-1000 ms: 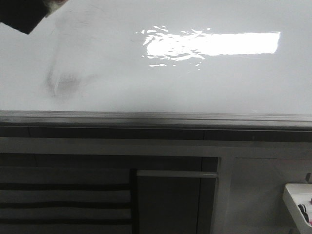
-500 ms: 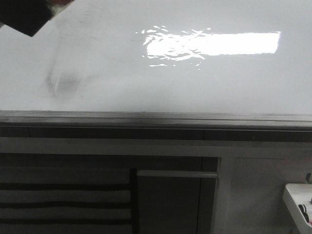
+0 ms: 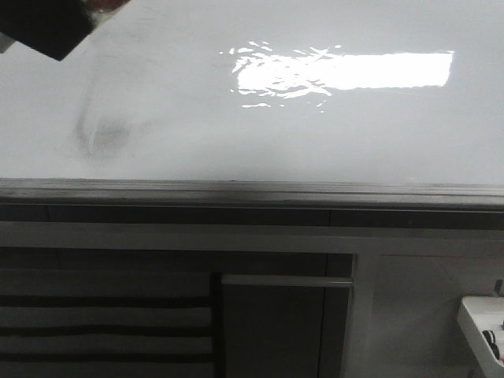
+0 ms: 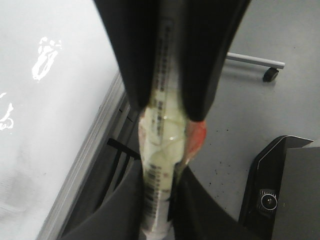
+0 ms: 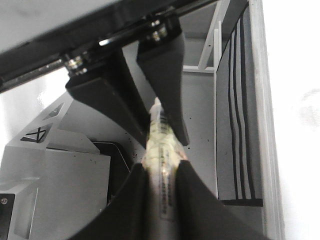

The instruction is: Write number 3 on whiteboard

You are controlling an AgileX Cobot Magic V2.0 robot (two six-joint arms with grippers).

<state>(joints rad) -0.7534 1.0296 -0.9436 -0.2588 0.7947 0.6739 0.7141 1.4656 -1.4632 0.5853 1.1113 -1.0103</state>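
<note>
While the whiteboard (image 3: 331, 134) fills the upper half of the front view, its glossy white face carries a bright rectangular light reflection (image 3: 346, 71) right of centre and a faint grey smudge (image 3: 106, 132) low on the left. No clear dark stroke of the number 3 can be made out on the board in any view; only the smudge and faint grey streaks above it show. At the top left corner of the front view a gripper's black finger juts in over the board. The grey metal frame (image 3: 252, 191) runs along the board's near edge, with a dark slatted panel (image 3: 102, 323) below it on the left and a white tray (image 3: 484, 331) at the lower right.

In the left wrist view the left gripper (image 4: 160, 200) has its black fingers (image 4: 125, 200) clenched on a pale, label-wrapped marker (image 4: 162, 150), the board and its frame lying off to one side. In the right wrist view the right gripper (image 5: 162, 195) likewise has its fingers (image 5: 132, 200) pressed around a pale marker-like cylinder (image 5: 161, 165), beside the board's edge.
</note>
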